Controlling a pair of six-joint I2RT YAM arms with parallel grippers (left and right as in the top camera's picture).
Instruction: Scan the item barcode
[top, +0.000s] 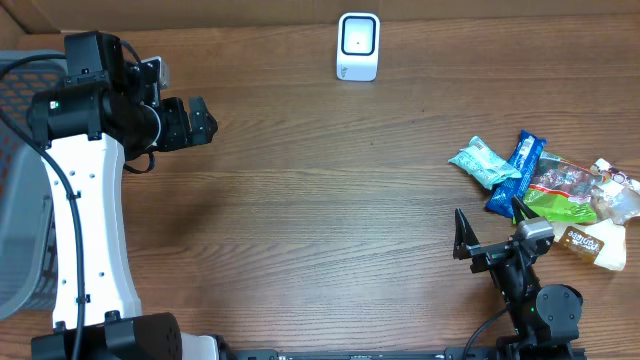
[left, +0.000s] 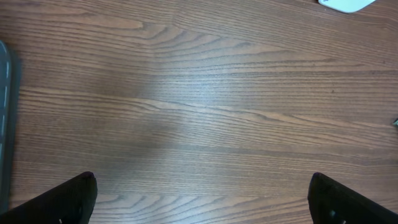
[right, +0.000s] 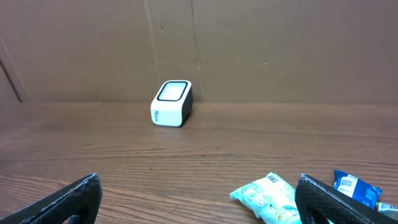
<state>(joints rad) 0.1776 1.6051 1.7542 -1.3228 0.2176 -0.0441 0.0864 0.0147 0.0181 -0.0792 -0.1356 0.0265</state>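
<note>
1. Left gripper (top: 203, 122): hovers over the far left part of the wooden table (top: 320, 230), near the grey basket (top: 18, 200). Its fingers stand wide apart and hold nothing. In the left wrist view only bare wood lies between them.
2. Right gripper (top: 489, 228): hovers well above the near right of the table and points toward the far edge. Its jaws are fully spread and empty.
3. Items to scan: a loose heap of snack packets at the right edge of the table, just beyond and to the right of the right gripper, touched by neither arm. The heap includes a mint-green packet (top: 484, 163), a blue packet (top: 522, 168) overlapping it, a green packet (top: 558, 195) with red print, and a tan packet (top: 598, 245) nearest the front.
4. Barcode scanner (top: 358, 46): a small white box with a dark window, upright at the far edge near the middle, before a brown cardboard wall (right: 249, 43). It stands well apart from the heap and from both grippers.
5. Right wrist view: the scanner lies ahead, left of centre, and the mint-green packet shows low between the fingers.
</note>
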